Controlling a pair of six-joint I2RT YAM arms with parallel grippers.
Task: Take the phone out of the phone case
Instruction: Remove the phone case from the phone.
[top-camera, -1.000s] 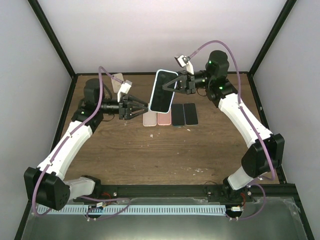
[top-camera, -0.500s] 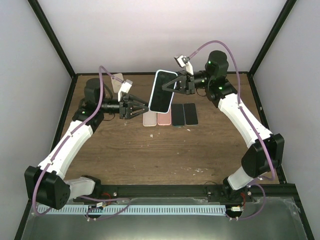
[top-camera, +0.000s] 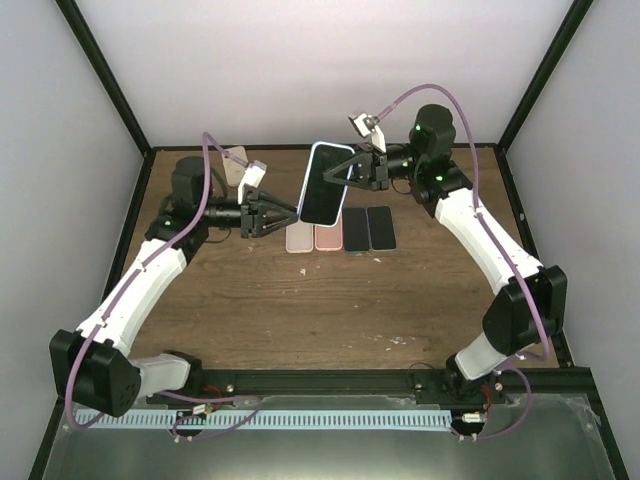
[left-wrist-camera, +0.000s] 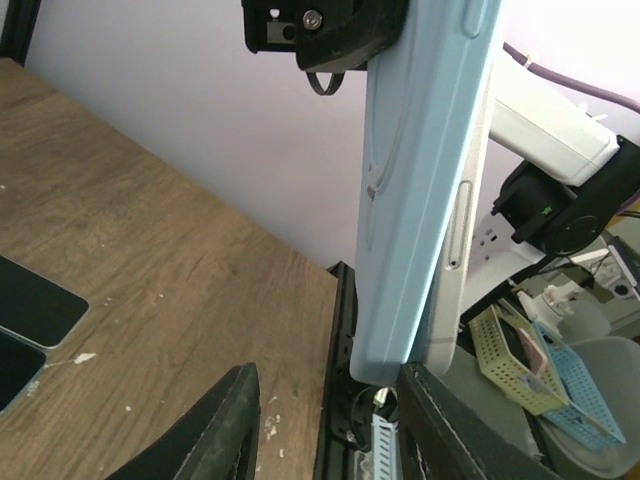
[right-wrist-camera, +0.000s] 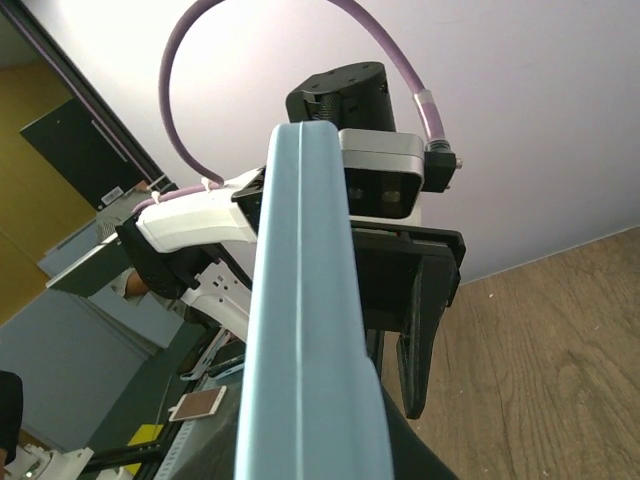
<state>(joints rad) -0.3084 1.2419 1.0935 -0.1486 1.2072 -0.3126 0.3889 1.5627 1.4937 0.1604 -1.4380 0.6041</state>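
Right gripper (top-camera: 341, 172): clenched on the phone case (left-wrist-camera: 415, 170), pinching it by the long edge that faces this gripper's wrist, well above the table (top-camera: 300, 300).
Phone case: light blue, standing nearly upright straight out from the right gripper's fingertips, its back and side filling the middle of the left wrist view.
Phone (top-camera: 323, 187): seated in the case, its dark screen turned toward the top camera, and it hangs between the two grippers, closer to the right one.
Left gripper (left-wrist-camera: 340, 425): closing, its dark fingers (left-wrist-camera: 232, 425) partly open, pointing at the bottom end of the case.
Case against left gripper: the lower corner sits in the gap between the partly open fingers; whether either finger touches it cannot be told.
Pale pair (top-camera: 312, 238): two pinkish flat slabs lying on the wood below the held phone, just ahead of the left gripper's tips.
Dark pair (top-camera: 367, 228): two black flat slabs beside the pale ones, beneath the right gripper.
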